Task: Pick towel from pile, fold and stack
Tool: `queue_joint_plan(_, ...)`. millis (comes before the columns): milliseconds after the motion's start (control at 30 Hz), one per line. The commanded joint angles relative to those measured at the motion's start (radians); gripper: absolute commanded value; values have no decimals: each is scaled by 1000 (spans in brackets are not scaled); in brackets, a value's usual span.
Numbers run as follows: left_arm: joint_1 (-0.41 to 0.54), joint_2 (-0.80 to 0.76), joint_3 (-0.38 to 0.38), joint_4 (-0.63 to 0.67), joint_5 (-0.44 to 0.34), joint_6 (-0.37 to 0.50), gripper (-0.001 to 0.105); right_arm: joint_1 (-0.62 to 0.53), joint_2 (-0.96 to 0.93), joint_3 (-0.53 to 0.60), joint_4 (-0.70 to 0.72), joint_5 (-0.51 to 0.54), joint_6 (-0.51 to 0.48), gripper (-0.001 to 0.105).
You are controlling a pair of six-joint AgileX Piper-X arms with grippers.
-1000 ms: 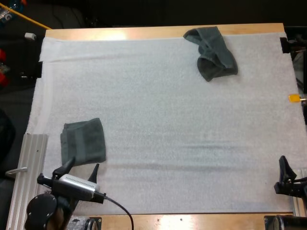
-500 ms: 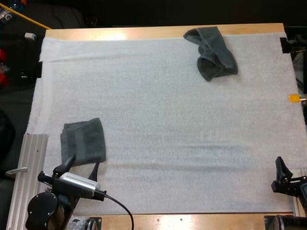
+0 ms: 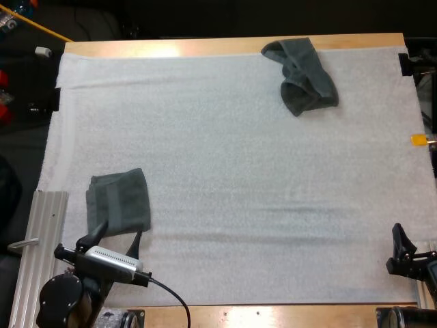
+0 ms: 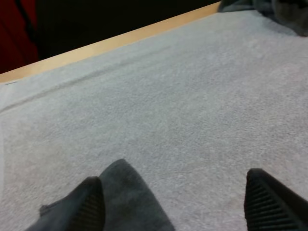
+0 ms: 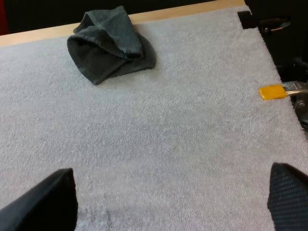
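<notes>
A folded dark grey-green towel [image 3: 118, 201] lies flat at the mat's near left. My left gripper [image 3: 115, 237] stands open just behind its near edge, clear of it. From the left wrist, one corner of the folded towel [image 4: 130, 199] lies beside one finger of the left gripper [image 4: 180, 204]. A crumpled towel [image 3: 304, 75] sits at the far side of the mat, right of centre. My right gripper [image 3: 413, 247] is at the near right edge. In its wrist view the right gripper [image 5: 166, 202] is open over bare mat, with the crumpled towel [image 5: 110, 43] far ahead.
The white mat [image 3: 225, 171] covers most of the wooden table [image 3: 171, 46]. A ribbed metal rail [image 3: 37, 253] runs along the near left edge beside my left arm. A small black clamp [image 5: 260, 21] sits at the mat's far right corner.
My left gripper has not moved. My right gripper has lowered a little. Both towels lie as before.
</notes>
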Motion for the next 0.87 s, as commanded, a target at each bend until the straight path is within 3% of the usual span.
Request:
queue_joint_plan(0,-10,-141,-3,-16,-3,-8,59,1,-37,-2,-6,-2,-3,78)
queue_joint_plan(833,-23,-144,-3,-16,-3,-8,59,1,-37,-2,-6,-2,-3,78)
